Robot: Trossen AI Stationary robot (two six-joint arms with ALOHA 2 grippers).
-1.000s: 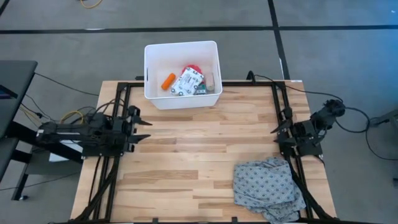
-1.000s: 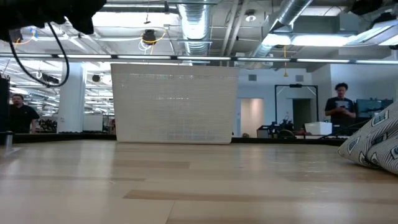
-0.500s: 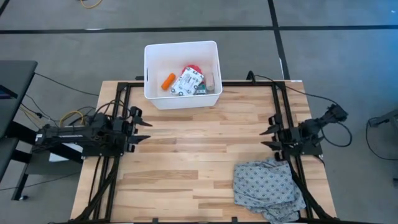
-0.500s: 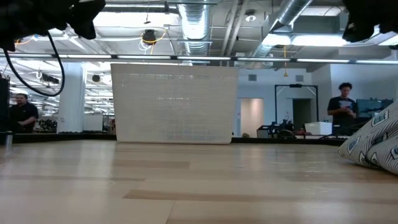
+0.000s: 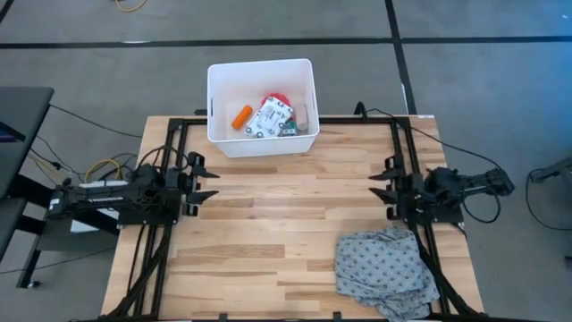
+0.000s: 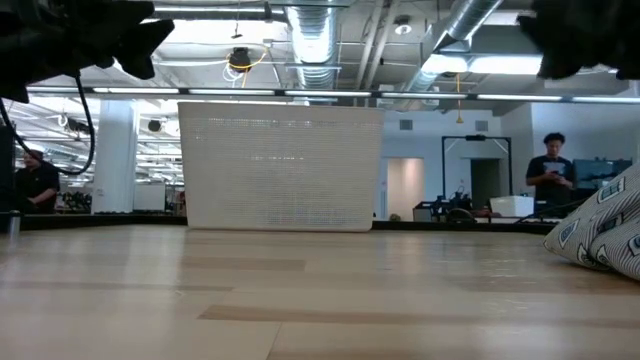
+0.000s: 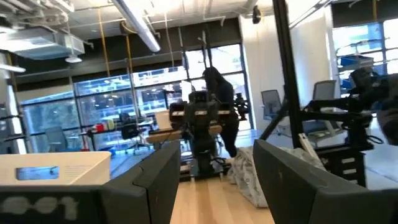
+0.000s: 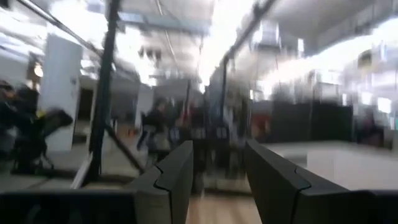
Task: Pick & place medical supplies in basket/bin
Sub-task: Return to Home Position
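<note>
Packet point(image 5: 271, 117) covers most of pink roll point(image 5: 279, 96) and green box point(image 5: 291, 131). Low view: bin point(image 6: 280, 165) wall hides all contents; cloth point(image 6: 600, 235) cut by right edge; people point(image 6: 548, 170) too small for detail.

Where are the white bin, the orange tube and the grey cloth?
white bin point(image 5: 261, 146): high view, on its near wall.
orange tube point(image 5: 241, 116): high view, mid-body, inside the bin.
grey cloth point(image 5: 384, 264): high view, centre of the crumpled heap.

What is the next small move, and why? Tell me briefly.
Probably just settle into the rest pose. The supplies lie in the bin, only the cloth is on the table, and the left gripper and right gripper sit open and empty at the sides.
</note>
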